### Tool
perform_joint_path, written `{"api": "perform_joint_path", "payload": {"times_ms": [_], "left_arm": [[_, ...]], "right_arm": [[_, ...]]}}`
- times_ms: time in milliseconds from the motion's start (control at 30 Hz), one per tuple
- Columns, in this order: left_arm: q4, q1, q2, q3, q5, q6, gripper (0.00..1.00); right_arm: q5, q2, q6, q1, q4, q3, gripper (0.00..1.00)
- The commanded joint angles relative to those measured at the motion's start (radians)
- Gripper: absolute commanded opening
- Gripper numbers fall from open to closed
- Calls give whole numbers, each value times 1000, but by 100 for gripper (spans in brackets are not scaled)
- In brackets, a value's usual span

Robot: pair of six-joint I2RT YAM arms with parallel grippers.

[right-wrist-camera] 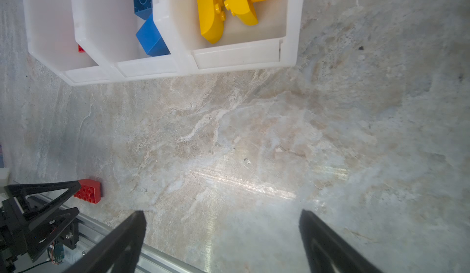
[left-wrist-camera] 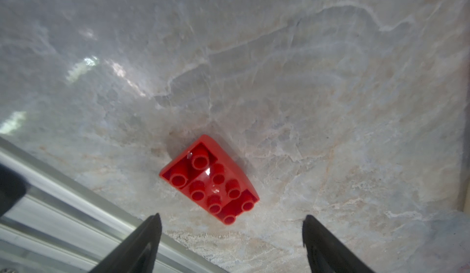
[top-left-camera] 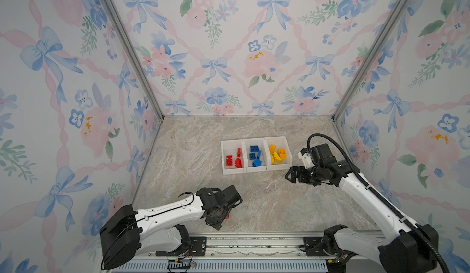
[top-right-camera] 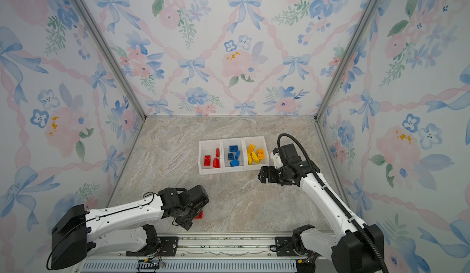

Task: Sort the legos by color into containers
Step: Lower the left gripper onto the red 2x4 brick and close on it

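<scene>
Likely a robotics lab test booth rather than a home: flat panels of bow-and-flower wallpaper (top-left-camera: 229, 55) set in aluminium framing (top-left-camera: 128, 48) wall in a marble-patterned desk (top-left-camera: 193, 177). A white left arm (top-left-camera: 167, 213) and right arm (top-left-camera: 361, 190) are mounted on a slotted metal rail (top-left-camera: 254, 245) at its front.

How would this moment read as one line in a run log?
left gripper: open over loose red brick | right gripper: open, empty, near bins | bins: one color each
</scene>
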State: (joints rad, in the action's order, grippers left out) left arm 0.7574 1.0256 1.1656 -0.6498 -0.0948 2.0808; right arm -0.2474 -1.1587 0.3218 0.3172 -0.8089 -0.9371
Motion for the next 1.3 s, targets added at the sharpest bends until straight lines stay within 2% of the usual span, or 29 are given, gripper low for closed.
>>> {"api": "perform_joint_path", "payload": {"times_ms": [0, 433, 733, 1267], "left_arm": [[22, 4, 16, 19, 6, 63, 88], [-86, -3, 22, 77, -44, 146, 81], [-104, -13, 64, 82, -39, 139, 72], [-104, -30, 68, 63, -58, 106, 34]], "right_arm": [[2, -4, -9, 10, -22, -24, 97], [-3, -31, -7, 10, -12, -41, 97], [-4, -55, -8, 10, -9, -56, 97], [-4, -70, -9, 10, -7, -75, 97]]}}
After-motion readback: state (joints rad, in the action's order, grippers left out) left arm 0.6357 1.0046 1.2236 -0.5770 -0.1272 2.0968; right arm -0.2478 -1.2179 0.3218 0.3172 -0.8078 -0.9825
